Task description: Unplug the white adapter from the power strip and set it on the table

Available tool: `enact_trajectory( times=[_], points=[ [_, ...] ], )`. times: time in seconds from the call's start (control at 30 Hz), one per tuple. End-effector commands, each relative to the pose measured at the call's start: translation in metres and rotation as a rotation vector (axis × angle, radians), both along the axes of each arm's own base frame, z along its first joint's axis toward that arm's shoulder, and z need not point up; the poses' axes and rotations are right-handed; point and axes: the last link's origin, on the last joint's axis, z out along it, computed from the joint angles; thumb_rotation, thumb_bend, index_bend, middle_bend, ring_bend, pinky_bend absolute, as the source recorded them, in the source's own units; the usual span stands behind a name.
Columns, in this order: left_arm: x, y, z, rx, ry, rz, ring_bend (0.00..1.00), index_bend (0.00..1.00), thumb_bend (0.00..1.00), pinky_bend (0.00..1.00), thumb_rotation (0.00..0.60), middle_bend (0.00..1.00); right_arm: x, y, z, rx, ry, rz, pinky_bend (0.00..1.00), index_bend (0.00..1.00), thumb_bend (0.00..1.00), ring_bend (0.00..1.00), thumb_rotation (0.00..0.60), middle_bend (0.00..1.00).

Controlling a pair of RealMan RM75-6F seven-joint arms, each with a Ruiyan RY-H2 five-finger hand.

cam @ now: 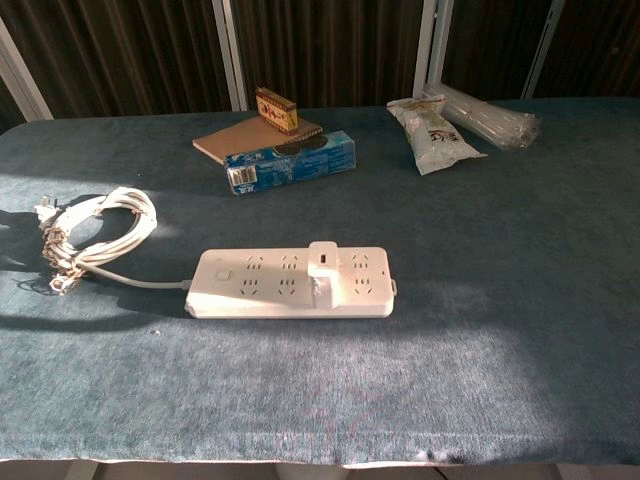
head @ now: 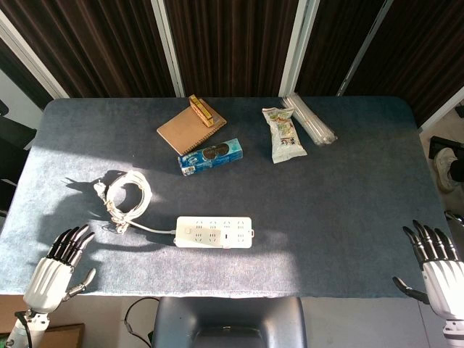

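Note:
A white power strip (head: 214, 232) (cam: 290, 283) lies near the front middle of the blue-grey table. A small white adapter (cam: 324, 260) (head: 228, 234) is plugged into it, right of its centre. The strip's white cable runs left into a coiled bundle (head: 125, 194) (cam: 98, 232). My left hand (head: 59, 262) hovers at the front left corner, fingers spread and holding nothing. At the front right edge my right hand (head: 433, 262) is likewise spread and holds nothing. Both hands are well away from the strip and show only in the head view.
At the back lie a brown notebook (head: 191, 130) with a small yellow box (head: 201, 110) on it, a blue cookie pack (head: 211, 156), a snack bag (head: 283, 135) and a clear plastic sleeve (head: 309, 120). A dark chair back (head: 228, 322) stands below the front edge.

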Motion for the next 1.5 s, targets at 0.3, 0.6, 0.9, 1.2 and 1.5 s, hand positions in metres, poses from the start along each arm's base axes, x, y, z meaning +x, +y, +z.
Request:
enact_trajectory(
  times=[0.3, 0.6, 0.9, 1.2, 1.5],
  points=[
    [0.027, 0.006, -0.044, -0.117, -0.099, -0.112, 0.00, 0.00, 0.36, 0.08, 0.600, 0.00, 0.000, -0.003, -0.006, 0.014, 0.011, -0.008, 0.00, 0.00, 0.28, 0.00, 0.600, 0.00],
    [0.066, 0.051, -0.109, -0.262, -0.086, -0.101, 0.00, 0.00, 0.36, 0.08, 0.600, 0.00, -0.001, -0.016, -0.011, 0.040, 0.004, -0.013, 0.00, 0.00, 0.27, 0.00, 0.600, 0.00],
    [0.125, 0.074, -0.162, -0.282, -0.037, -0.177, 0.00, 0.00, 0.36, 0.08, 0.600, 0.00, -0.009, -0.026, -0.007, 0.039, -0.003, -0.054, 0.00, 0.00, 0.27, 0.00, 0.600, 0.00],
    [0.169, 0.092, -0.199, -0.244, 0.042, -0.201, 0.00, 0.00, 0.36, 0.08, 0.600, 0.00, -0.011, -0.026, -0.005, 0.034, -0.004, -0.067, 0.00, 0.00, 0.27, 0.00, 0.600, 0.00],
    [0.189, 0.104, -0.224, -0.270, 0.081, -0.167, 0.00, 0.00, 0.36, 0.08, 0.600, 0.00, -0.012, -0.026, -0.002, 0.029, -0.012, -0.069, 0.00, 0.00, 0.27, 0.00, 0.600, 0.00]
  ],
)
